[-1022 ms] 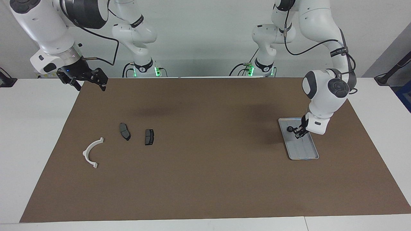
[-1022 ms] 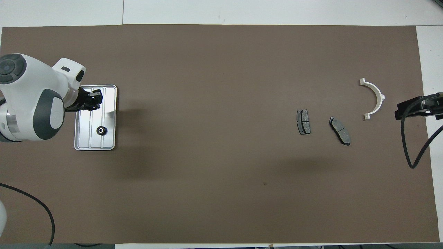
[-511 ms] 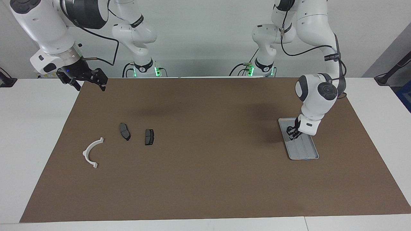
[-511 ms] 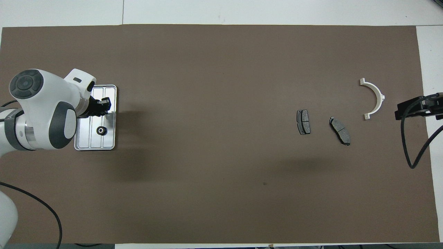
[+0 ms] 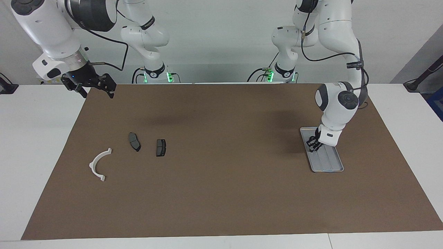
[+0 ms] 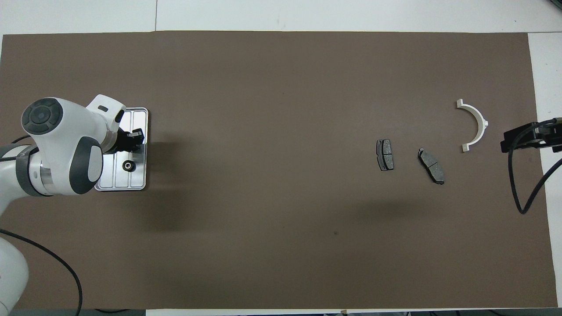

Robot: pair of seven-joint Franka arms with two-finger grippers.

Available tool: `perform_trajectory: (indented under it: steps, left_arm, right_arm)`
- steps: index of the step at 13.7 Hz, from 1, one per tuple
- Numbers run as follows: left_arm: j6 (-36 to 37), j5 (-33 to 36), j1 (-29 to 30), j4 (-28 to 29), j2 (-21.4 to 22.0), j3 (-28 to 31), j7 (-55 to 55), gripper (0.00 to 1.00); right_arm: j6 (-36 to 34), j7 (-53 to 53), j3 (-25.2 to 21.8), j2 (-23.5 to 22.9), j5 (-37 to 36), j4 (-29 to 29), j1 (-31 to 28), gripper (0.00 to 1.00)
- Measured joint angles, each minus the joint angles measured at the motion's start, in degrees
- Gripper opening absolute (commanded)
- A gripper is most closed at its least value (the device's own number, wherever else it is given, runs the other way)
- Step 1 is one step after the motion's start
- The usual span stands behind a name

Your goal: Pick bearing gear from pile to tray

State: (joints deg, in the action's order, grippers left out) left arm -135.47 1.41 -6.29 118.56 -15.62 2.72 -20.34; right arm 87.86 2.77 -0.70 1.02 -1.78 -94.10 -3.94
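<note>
Shiny ridged metal tray (image 6: 142,115)

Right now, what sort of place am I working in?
Probably a robotics lab bench: two white robot arms at a white table under a brown paper mat, with dark grey brake-pad plates laid out.

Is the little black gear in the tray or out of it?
In. The gear lies on the tray's ridged floor, inside the rim, at the end nearer the robots. The left gripper is over the tray, not holding it.

Bearing gear (image 6: 128,165) lies in tray (image 6: 139,183), under left pincer (image 6: 136,139). Bracket (image 6: 475,125) near right pincer (image 6: 518,139); two brake pads (image 6: 385,155) beside it, toward tray.
</note>
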Motion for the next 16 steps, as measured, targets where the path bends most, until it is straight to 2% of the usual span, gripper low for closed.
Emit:
perform_trajectory:
  steps: [1,2,6,8,11,16]
  left_arm:
    - [0.0,0.0,0.0,0.0,0.0,0.0,0.0,0.67]
    - [0.0,0.0,0.0,0.0,0.0,0.0,0.0,1.0]
    - [-0.1,0.0,0.1,-0.5,0.1,0.1,-0.1,1.0]
    - [1.7,0.0,0.8,-2.9,0.5,0.3,-0.1,1.0]
    - [11.8,0.0,1.8,-9.0,2.4,0.4,0.0,1.0]
    - [27.7,0.0,1.7,-13.0,10.6,-0.1,0.0,1.0]
  right_arm:
    - [0.0,0.0,0.0,0.0,0.0,0.0,0.0,1.0]
    - [0.0,0.0,0.0,0.0,0.0,-0.1,0.0,1.0]
    - [0.0,0.0,0.0,0.0,0.0,-0.2,0.0,1.0]
    - [0.0,0.0,0.0,0.0,0.0,-0.2,-0.1,1.0]
    - [0.0,0.0,0.0,0.0,0.0,-0.2,-0.1,1.0]
    - [0.0,0.0,0.0,0.0,0.0,-0.2,-0.1,1.0]
